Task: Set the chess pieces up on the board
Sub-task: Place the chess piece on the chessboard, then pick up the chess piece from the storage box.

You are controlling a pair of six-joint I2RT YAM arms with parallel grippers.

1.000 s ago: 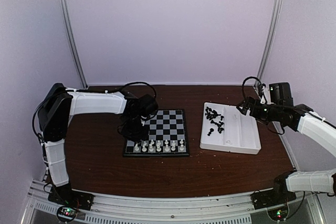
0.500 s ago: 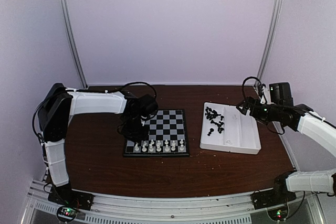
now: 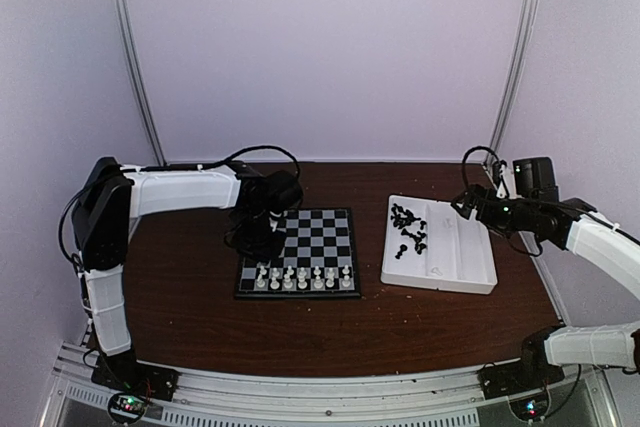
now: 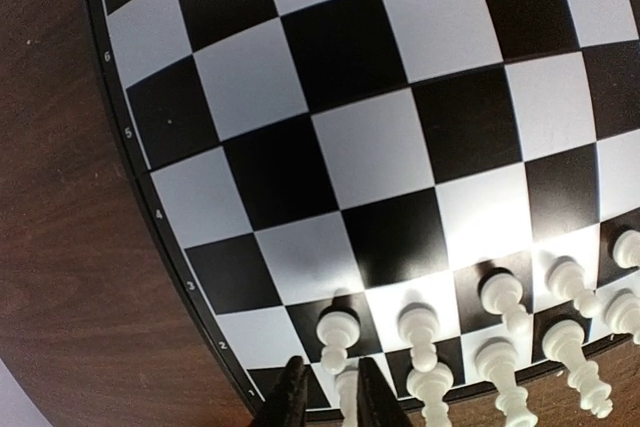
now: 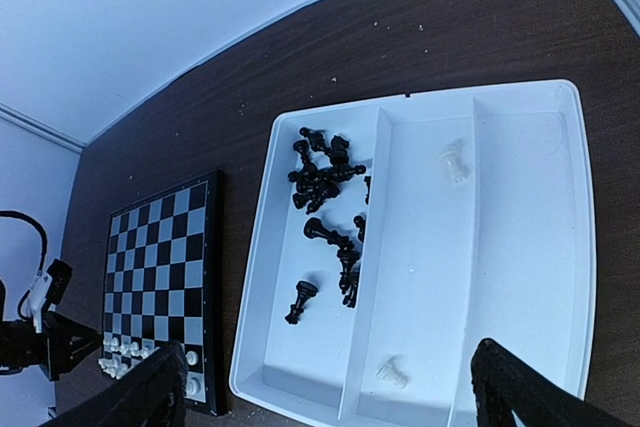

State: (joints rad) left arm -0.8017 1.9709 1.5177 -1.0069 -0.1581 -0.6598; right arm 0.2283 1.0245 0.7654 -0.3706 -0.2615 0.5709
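White chess pieces (image 5: pixel 455 160) in tray (image 5: pixel 530 247): two.

left arm (image 3: pixel 185 190) white, black joints; right arm (image 3: pixel 600 242) alike; cables (image 3: pixel 263 149) black; fingers (image 4: pixel 290 399) black

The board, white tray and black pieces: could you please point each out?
board (image 3: pixel 325 237), top external view, bare middle squares.
white tray (image 3: pixel 472 257), top external view, bare right compartment.
black pieces (image 5: pixel 318 182), right wrist view, heap's middle.
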